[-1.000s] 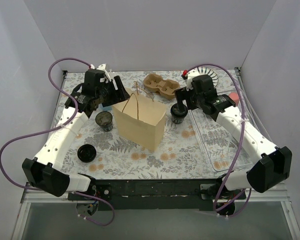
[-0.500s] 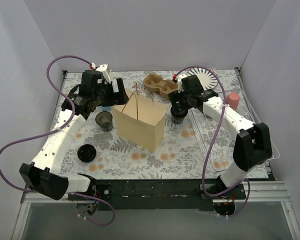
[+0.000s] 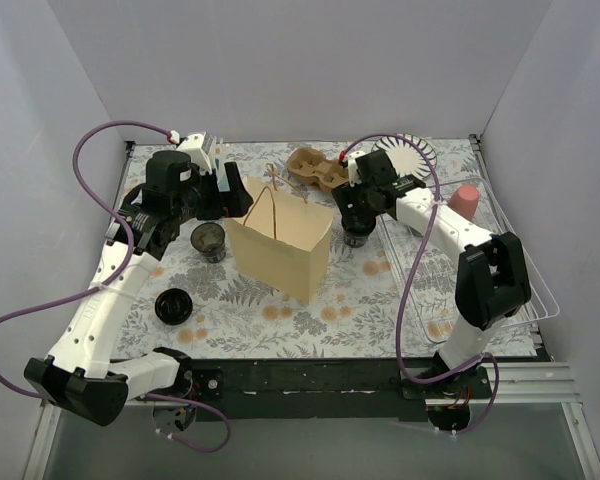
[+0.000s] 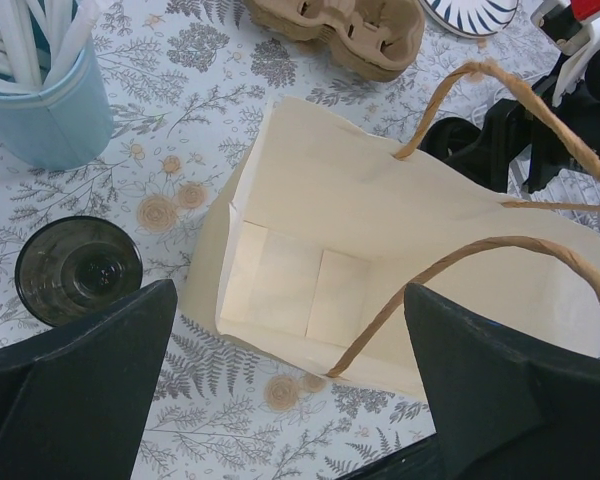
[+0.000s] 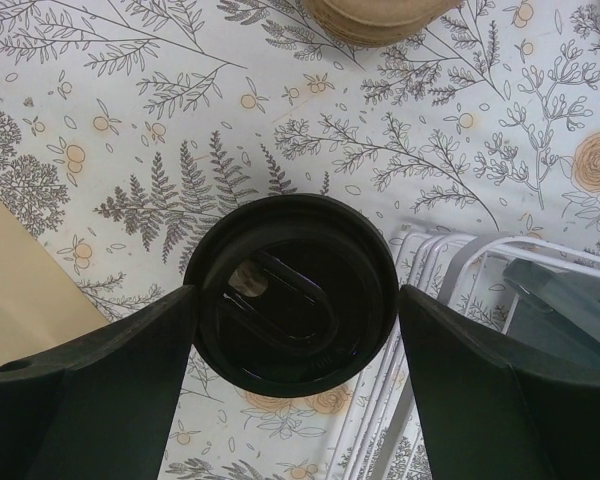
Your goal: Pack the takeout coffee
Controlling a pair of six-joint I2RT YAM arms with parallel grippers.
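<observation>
Paper bag (image 3: 280, 243) (open-topped) stands between both cups (image 3: 208, 241), near carrier (image 3: 317, 170).

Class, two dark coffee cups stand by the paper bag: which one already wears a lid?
The lidded cup right of the paper bag, between the right pincer's fingers; the open cup left of the bag shows its inside.

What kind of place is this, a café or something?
Probably a test bench staged as a takeout counter: plain white walls box in a floral-covered table holding a paper bag, a cardboard cup carrier and coffee cups.
</observation>
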